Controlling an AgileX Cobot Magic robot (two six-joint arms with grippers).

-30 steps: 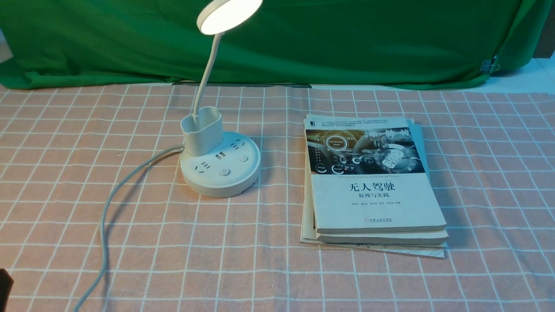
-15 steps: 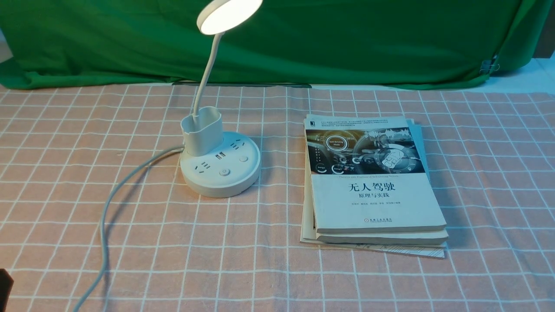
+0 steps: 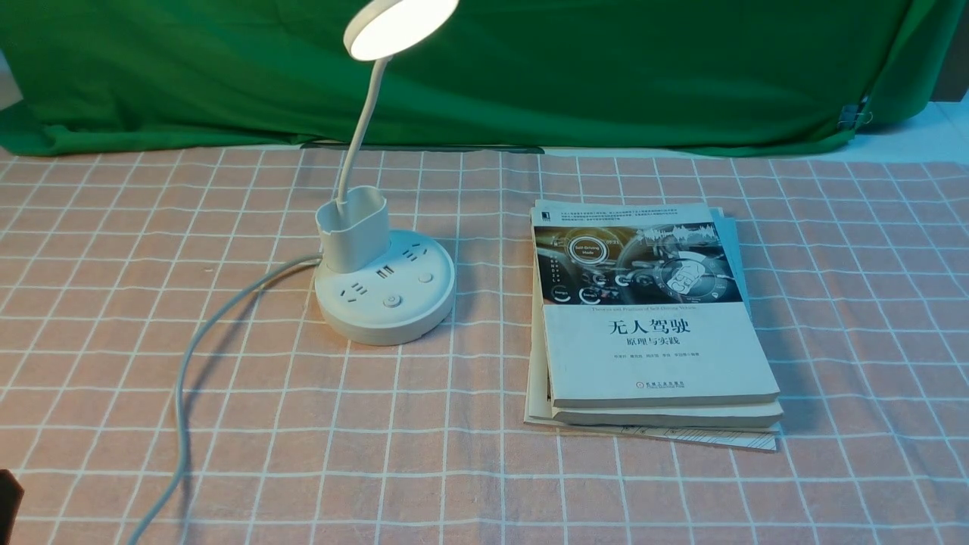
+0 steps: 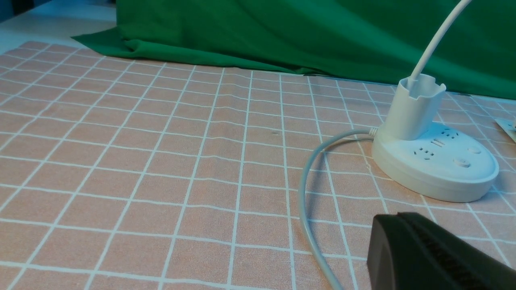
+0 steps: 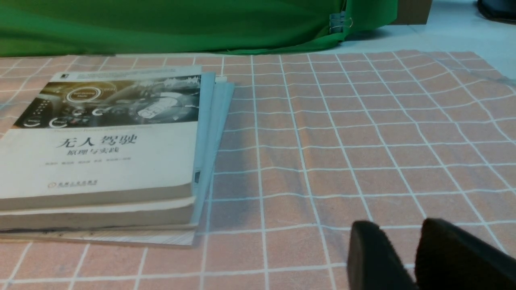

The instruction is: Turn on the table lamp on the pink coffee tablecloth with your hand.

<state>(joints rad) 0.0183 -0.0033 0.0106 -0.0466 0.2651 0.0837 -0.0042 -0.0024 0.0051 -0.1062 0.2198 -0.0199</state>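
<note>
The table lamp [image 3: 386,299] stands on the pink coffee tablecloth [image 3: 227,454], left of centre. Its disc head [image 3: 400,26] glows bright. The grey cord [image 3: 189,356] runs from the base toward the near left. In the left wrist view the lamp base [image 4: 435,165] lies a short way beyond my left gripper [image 4: 399,219], whose black fingers are pressed together and empty. Only a dark sliver of that hand [image 3: 7,496] shows in the front view, at the near left edge. My right gripper [image 5: 401,229] hovers over bare cloth [image 5: 363,141], jaws a little apart, empty.
A stack of books [image 3: 651,325] lies right of the lamp; it also shows in the right wrist view [image 5: 100,153], off to one side of my right gripper. A green backdrop cloth [image 3: 606,68] hangs along the far edge. The cord [image 4: 306,189] loops close by my left gripper.
</note>
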